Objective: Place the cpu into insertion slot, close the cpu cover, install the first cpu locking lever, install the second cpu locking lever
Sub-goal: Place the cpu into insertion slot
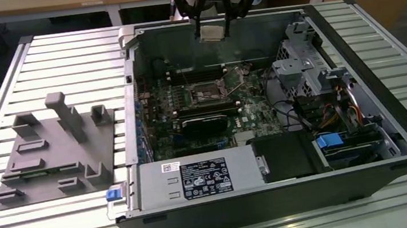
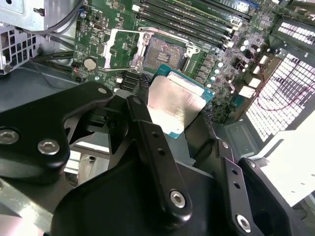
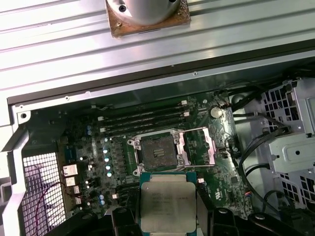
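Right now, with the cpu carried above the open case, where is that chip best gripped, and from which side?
By two opposite thin edges, coming from above its metal top. The cpu is a flat square, so its edges give parallel faces and the underside is left free for the insertion slot. The gripper holds it this way, a finger at each side.

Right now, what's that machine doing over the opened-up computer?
A robot arm's gripper holds the cpu, a small silver-topped chip, in the air above the open computer case. The insertion slot on the green board below is empty, and the cpu cover beside it is swung open. The chip is not yet seated.
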`<move>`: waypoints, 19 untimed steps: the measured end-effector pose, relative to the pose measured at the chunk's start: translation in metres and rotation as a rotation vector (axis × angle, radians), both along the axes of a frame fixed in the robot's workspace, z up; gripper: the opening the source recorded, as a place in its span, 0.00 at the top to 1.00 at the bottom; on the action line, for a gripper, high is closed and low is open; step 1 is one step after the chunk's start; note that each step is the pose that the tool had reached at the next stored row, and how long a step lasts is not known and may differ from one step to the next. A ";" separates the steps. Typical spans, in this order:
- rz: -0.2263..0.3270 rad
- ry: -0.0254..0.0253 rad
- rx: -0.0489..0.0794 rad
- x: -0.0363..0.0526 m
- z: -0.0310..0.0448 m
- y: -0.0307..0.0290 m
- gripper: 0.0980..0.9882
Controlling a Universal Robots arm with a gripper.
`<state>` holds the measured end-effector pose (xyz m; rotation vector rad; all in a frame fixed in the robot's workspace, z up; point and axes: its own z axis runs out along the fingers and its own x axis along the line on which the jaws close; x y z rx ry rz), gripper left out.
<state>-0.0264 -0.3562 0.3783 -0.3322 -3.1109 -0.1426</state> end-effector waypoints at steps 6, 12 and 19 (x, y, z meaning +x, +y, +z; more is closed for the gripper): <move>-0.007 0.0000 0.000 0.0000 0.0000 0.0000 0.50; -0.014 0.0001 0.000 0.0000 0.0000 0.0000 0.50; -0.023 0.0000 0.000 0.0000 0.0000 0.0000 0.50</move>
